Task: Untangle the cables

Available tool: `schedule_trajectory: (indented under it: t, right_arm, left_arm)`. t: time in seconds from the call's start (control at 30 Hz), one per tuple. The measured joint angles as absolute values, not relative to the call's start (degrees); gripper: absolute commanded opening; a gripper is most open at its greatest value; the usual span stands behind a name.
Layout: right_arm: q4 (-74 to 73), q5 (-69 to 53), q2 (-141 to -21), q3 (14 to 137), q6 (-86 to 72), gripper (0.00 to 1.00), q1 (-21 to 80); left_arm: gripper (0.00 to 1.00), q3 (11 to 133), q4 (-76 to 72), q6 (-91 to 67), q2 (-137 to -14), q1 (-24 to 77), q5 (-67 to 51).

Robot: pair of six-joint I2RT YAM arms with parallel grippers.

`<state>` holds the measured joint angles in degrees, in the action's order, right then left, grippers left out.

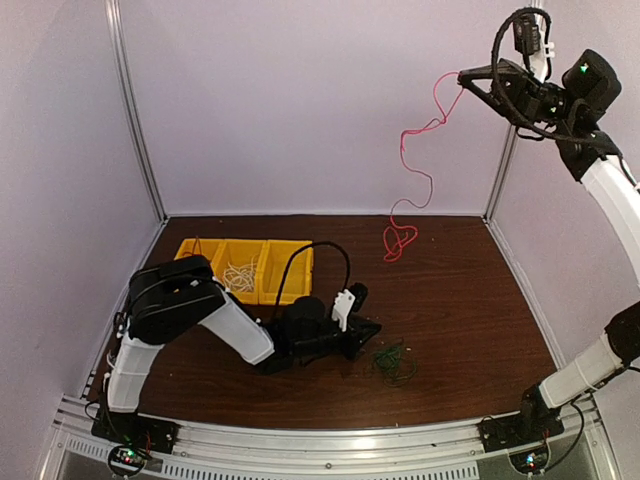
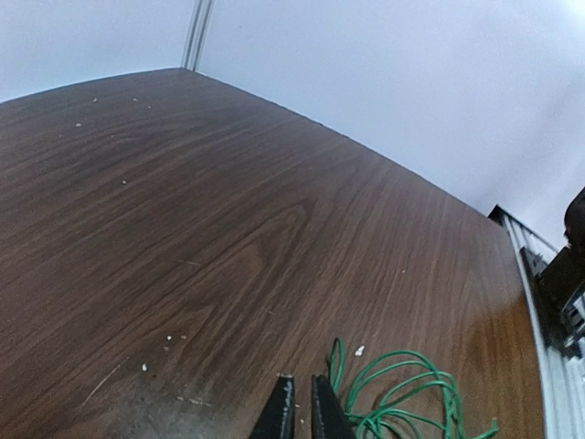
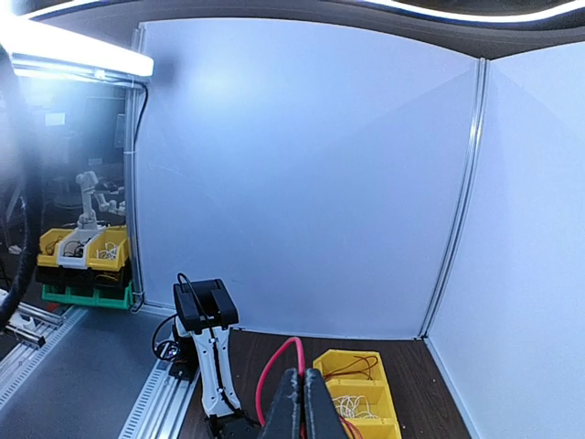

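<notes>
A red cable (image 1: 415,150) hangs from my right gripper (image 1: 462,77), which is raised high at the back right and shut on it. The cable's lower end hangs coiled above the table (image 1: 398,240). In the right wrist view the red cable (image 3: 266,371) loops out of the shut right gripper (image 3: 303,373). My left gripper (image 1: 375,330) is down at the table's middle, and a loose green cable (image 1: 393,362) lies just in front of it. In the left wrist view the left gripper (image 2: 301,379) is shut on nothing, with the green cable (image 2: 406,353) right beside its right finger.
A yellow bin (image 1: 300,245) with three compartments stands at the back left. White cables (image 1: 240,275) lie in its middle compartment and a thin dark red wire (image 3: 352,369) in an end one. Purple walls close the back and sides.
</notes>
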<state>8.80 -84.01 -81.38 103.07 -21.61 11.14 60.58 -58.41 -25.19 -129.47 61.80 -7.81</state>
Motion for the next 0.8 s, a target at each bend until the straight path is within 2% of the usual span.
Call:
schedule_trajectory:
  t: [0.17, 0.27, 0.5, 0.8]
  right_arm:
    - [22.48, -83.94, -81.36, 92.97, -32.01, 0.00, 10.76]
    - [24.53, -83.61, -81.32, 86.85, -33.19, 0.00, 10.72]
    - [18.46, -80.95, -80.42, 80.20, -27.57, 0.00, 10.61]
    - [7.49, -79.13, -77.43, 76.64, -17.45, 0.00, 12.01]
  left_arm:
    - [0.39, 53.08, -59.13, -26.74, -120.03, 61.67, -5.30]
    - [0.47, 49.65, -59.35, -27.31, -112.84, 61.58, -3.53]
    - [0.51, 50.06, -58.41, -24.93, -105.32, 61.56, -3.79]
    - [0.52, 62.54, -54.72, -22.39, -113.91, 60.27, -8.03]
